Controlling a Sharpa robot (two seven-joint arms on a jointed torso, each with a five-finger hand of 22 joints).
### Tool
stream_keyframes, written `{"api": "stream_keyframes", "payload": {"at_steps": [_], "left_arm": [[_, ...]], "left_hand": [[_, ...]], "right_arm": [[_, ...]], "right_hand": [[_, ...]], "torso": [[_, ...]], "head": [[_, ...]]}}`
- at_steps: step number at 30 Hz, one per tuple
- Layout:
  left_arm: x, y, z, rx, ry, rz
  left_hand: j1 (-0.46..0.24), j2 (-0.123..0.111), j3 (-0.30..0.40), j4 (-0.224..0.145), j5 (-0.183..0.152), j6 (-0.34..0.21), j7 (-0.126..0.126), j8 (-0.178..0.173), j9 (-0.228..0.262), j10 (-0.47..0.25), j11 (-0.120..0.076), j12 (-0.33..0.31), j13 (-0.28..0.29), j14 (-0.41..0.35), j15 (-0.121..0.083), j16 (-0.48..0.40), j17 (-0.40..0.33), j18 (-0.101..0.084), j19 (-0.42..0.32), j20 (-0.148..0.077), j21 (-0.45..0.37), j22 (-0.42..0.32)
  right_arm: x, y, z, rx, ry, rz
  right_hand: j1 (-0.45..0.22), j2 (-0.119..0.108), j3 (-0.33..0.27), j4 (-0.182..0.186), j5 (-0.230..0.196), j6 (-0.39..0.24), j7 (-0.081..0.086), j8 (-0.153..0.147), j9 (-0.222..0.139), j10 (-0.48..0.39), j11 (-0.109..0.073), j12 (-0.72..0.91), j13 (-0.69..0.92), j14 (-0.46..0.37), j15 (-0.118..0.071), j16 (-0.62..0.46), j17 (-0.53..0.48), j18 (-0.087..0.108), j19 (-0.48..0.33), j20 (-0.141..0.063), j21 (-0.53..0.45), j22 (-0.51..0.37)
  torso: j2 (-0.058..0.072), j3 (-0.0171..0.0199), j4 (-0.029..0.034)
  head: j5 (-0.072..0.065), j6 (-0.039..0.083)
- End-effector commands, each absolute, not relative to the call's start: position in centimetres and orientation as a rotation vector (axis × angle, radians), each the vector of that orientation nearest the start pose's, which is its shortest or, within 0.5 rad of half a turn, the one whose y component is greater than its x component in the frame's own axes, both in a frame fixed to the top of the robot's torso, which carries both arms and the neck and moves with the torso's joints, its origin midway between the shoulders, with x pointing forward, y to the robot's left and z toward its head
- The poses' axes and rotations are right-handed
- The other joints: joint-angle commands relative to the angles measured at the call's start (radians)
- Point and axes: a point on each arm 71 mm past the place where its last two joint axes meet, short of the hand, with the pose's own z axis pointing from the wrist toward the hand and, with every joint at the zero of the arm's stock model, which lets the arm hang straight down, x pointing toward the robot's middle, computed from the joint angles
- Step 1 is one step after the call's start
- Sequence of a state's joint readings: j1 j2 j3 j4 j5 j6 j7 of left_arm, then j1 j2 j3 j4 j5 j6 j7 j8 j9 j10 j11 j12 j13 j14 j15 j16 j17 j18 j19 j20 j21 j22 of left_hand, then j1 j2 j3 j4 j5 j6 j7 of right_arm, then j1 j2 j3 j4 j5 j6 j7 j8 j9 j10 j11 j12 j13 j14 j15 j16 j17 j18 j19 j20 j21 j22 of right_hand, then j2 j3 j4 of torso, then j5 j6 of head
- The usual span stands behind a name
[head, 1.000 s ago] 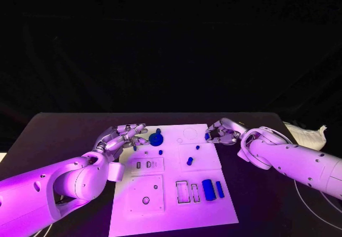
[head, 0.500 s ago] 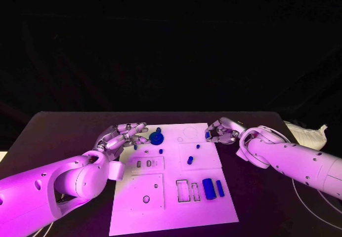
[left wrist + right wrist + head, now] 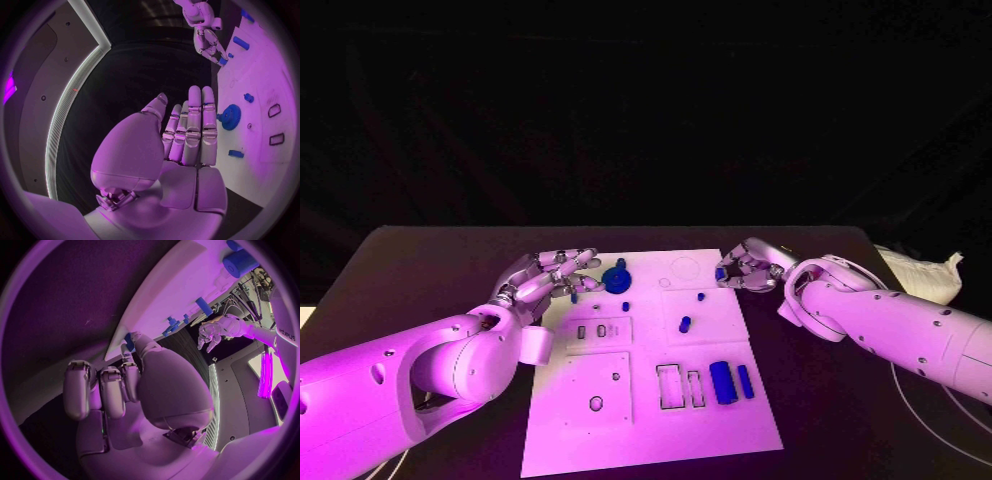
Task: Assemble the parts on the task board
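The white task board (image 3: 646,400) lies in the middle of the black table. A blue gear (image 3: 616,280) sits near its far left corner. My left hand (image 3: 548,277) is open, its fingers straight and close beside the gear (image 3: 229,117); I cannot tell whether they touch. My right hand (image 3: 750,270) hovers at the board's far right edge and pinches a small blue part (image 3: 129,340) between thumb and finger. A blue peg (image 3: 684,325) lies mid-board. A thick blue cylinder (image 3: 721,383) and a slimmer blue bar (image 3: 744,383) lie at the near right.
A small blue piece (image 3: 626,307) lies just below the gear. Two rectangular slots (image 3: 668,388) are beside the thick cylinder. A crumpled white object (image 3: 920,272) sits at the table's right edge, and a thin cable (image 3: 906,395) runs along the right side.
The left hand's fingers have shifted very slightly beside the gear. The right hand still pinches its blue part in the same place.
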State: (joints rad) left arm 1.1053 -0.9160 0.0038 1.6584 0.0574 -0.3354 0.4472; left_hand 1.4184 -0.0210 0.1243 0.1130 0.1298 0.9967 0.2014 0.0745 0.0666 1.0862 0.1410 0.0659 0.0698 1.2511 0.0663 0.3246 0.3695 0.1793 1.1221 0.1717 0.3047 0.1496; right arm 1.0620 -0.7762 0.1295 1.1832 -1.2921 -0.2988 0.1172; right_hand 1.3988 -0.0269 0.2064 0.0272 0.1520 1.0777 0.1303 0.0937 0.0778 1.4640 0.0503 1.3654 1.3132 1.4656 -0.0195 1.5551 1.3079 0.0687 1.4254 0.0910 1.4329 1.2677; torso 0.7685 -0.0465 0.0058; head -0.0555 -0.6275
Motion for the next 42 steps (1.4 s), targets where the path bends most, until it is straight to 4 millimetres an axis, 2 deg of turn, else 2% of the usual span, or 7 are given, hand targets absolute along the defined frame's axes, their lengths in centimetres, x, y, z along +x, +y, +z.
{"api": "stream_keyframes", "payload": {"at_steps": [1, 5, 14, 22, 29, 33, 42], "left_arm": [[45.3, 20.6, -19.2, -1.223, 1.385, -1.643], [45.3, 20.6, -19.2, -1.223, 1.385, -1.643], [45.3, 20.6, -19.2, -1.223, 1.385, -1.642], [45.3, 20.7, -19.3, -1.225, 1.384, -1.638], [45.5, 20.9, -19.3, -1.226, 1.382, -1.632], [45.6, 21.2, -19.4, -1.227, 1.377, -1.623], [45.8, 21.9, -19.5, -1.229, 1.363, -1.603]], "left_hand": [[0.004, 0.01, 0.001, -0.008, -0.002, -0.002, 0.005, -0.006, -0.001, -0.003, 0.002, 0.0, -0.001, -0.006, 0.001, 0.006, 0.002, 0.0, 0.005, -0.001, -0.006, 0.001], [0.004, 0.01, 0.001, -0.008, -0.002, -0.002, 0.005, -0.006, -0.001, -0.003, 0.002, 0.0, -0.001, -0.006, 0.001, 0.006, 0.002, 0.0, 0.005, -0.001, -0.006, 0.001], [0.005, 0.011, 0.003, -0.01, -0.002, -0.002, 0.005, -0.006, -0.001, -0.003, 0.001, 0.0, -0.001, -0.007, 0.001, 0.006, 0.003, 0.0, 0.006, -0.001, -0.006, 0.002], [0.007, 0.012, 0.005, -0.011, -0.002, -0.001, 0.005, -0.006, -0.001, -0.003, 0.001, 0.0, -0.001, -0.007, 0.001, 0.006, 0.004, 0.0, 0.006, -0.001, -0.007, 0.002], [0.008, 0.012, 0.007, -0.012, -0.002, -0.002, 0.005, -0.006, -0.001, -0.004, 0.001, 0.0, -0.001, -0.008, 0.001, 0.006, 0.005, 0.0, 0.006, -0.001, -0.007, 0.002], [0.008, 0.012, 0.007, -0.013, -0.002, -0.002, 0.005, -0.006, -0.001, -0.004, 0.001, 0.0, -0.001, -0.008, 0.001, 0.006, 0.005, 0.0, 0.006, -0.001, -0.007, 0.002], [0.009, 0.013, 0.009, -0.014, -0.002, -0.001, 0.005, -0.006, -0.001, -0.004, 0.001, 0.0, -0.001, -0.008, 0.001, 0.006, 0.006, 0.0, 0.006, -0.001, -0.007, 0.002]], "right_arm": [[53.0, -26.9, -21.9, 0.09, 1.651, 0.687], [53.0, -26.7, -21.8, 0.083, 1.643, 0.699], [52.8, -26.2, -21.4, 0.086, 1.609, 0.715], [52.1, -24.8, -20.6, 0.149, 1.57, 0.755], [50.4, -20.8, -19.2, 0.138, 1.591, 0.797], [49.5, -18.2, -18.9, 0.058, 1.619, 0.797], [47.6, -13.0, -19.7, -0.115, 1.637, 0.77]], "right_hand": [[0.009, 0.022, 0.014, -0.004, -0.004, 0.032, -0.013, 0.016, 0.008, 0.009, -0.016, 0.0, 0.113, 0.1, -0.014, 0.004, 0.237, -0.006, 0.001, -0.014, 0.006, 0.0], [0.01, 0.029, 0.024, -0.011, -0.006, 0.058, -0.025, 0.027, 0.014, 0.012, -0.026, 0.004, 0.116, 0.1, -0.024, 0.005, 0.241, -0.006, 0.002, -0.023, 0.007, 0.003], [0.0, 0.034, 0.027, -0.014, -0.011, 0.073, -0.033, 0.033, 0.019, 0.016, -0.034, 0.009, 0.12, 0.101, -0.031, 0.007, 0.245, -0.007, 0.005, -0.031, 0.009, 0.008], [-0.072, 0.026, 0.003, 0.022, 0.025, 0.074, -0.038, 0.029, 0.021, 0.019, -0.038, 0.012, 0.123, 0.101, -0.035, 0.007, 0.244, -0.009, 0.01, -0.037, 0.011, 0.014], [-0.083, 0.027, 0.0, 0.028, 0.027, 0.076, -0.04, 0.03, 0.023, 0.019, -0.04, 0.011, 0.122, 0.101, -0.037, 0.006, 0.242, -0.009, 0.011, -0.039, 0.012, 0.015], [-0.086, 0.023, -0.002, 0.028, 0.026, 0.075, -0.041, 0.029, 0.023, 0.017, -0.04, 0.007, 0.12, 0.101, -0.037, 0.005, 0.241, -0.012, 0.018, -0.039, 0.019, 0.03], [-0.088, 0.021, -0.003, 0.028, 0.032, 0.07, -0.039, 0.024, 0.022, 0.013, -0.04, -0.002, 0.114, 0.1, -0.038, 0.004, 0.237, -0.012, 0.02, -0.04, 0.019, 0.031]], "torso": [[0.001, 0.0, 0.0002], [0.001, 0.0006, 0.0], [0.0, 0.0003, 0.0009], [-0.001, 0.0007, -0.0005], [-0.004, -0.0012, 0.001], [-0.008, -0.0038, 0.0074], [-0.016, -0.0091, 0.0173]], "head": [[0.0, -0.002], [-0.001, -0.003], [-0.003, -0.006], [0.002, -0.003], [0.009, -0.001], [0.016, -0.004], [0.047, -0.025]]}}
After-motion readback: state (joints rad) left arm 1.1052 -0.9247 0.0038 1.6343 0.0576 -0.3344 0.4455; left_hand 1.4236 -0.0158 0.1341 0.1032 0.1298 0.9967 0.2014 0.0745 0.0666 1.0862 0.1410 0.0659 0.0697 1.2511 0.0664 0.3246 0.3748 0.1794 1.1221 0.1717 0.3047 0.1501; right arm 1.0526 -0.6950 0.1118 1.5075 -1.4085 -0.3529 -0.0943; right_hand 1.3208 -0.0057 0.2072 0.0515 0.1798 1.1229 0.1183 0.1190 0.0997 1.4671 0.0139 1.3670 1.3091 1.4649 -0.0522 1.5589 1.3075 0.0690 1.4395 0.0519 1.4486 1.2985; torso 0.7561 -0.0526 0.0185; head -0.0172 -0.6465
